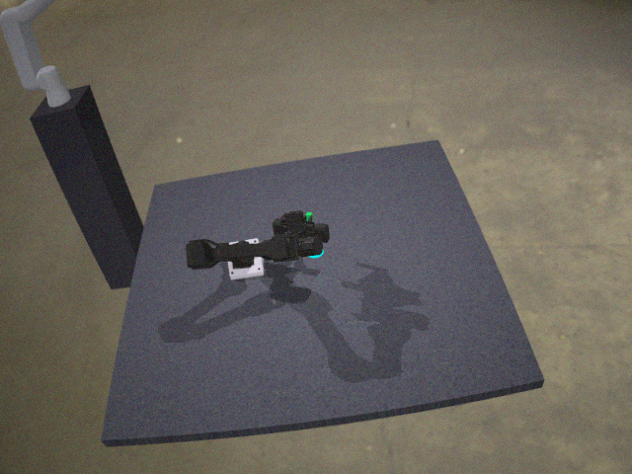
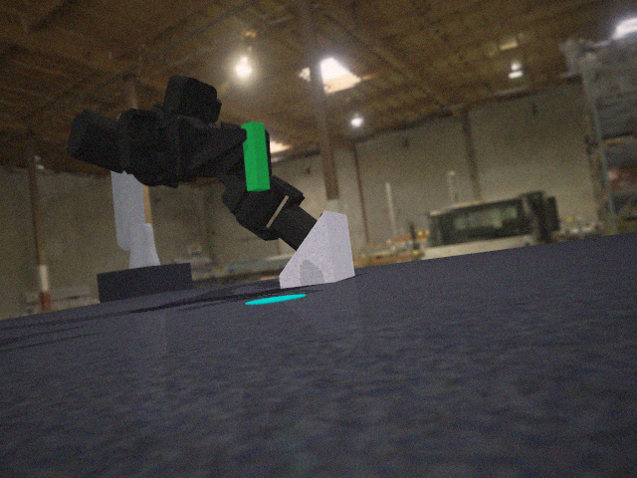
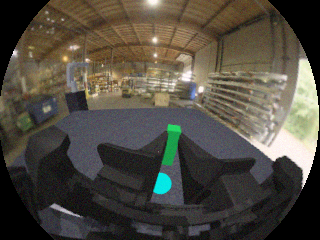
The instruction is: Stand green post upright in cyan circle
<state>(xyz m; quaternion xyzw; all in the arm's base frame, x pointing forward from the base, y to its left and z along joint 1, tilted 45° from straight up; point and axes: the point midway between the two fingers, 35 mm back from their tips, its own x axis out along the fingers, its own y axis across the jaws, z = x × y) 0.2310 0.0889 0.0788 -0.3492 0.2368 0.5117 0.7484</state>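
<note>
The green post (image 1: 308,215) (image 2: 256,156) (image 3: 172,147) is held up in the air, close to upright, with a slight lean in the exterior view. My gripper (image 2: 248,137) (image 3: 172,134) is shut on it, with the fingertips at its upper part. The post's lower end hangs well above the table. The cyan circle (image 1: 317,254) (image 2: 276,299) (image 3: 161,183) lies flat on the table, bare where it shows. In the top view the arm hides part of the circle and most of the post. In the wrist view the left finger cuts across the circle's edge.
The dark table (image 1: 408,203) (image 2: 463,359) bears a white block (image 1: 246,270) (image 2: 321,252) at the arm's base, close to the circle. A dark pedestal (image 1: 86,189) (image 2: 143,283) with a pale grey arm (image 1: 23,48) (image 2: 128,205) stands beyond the table's edge.
</note>
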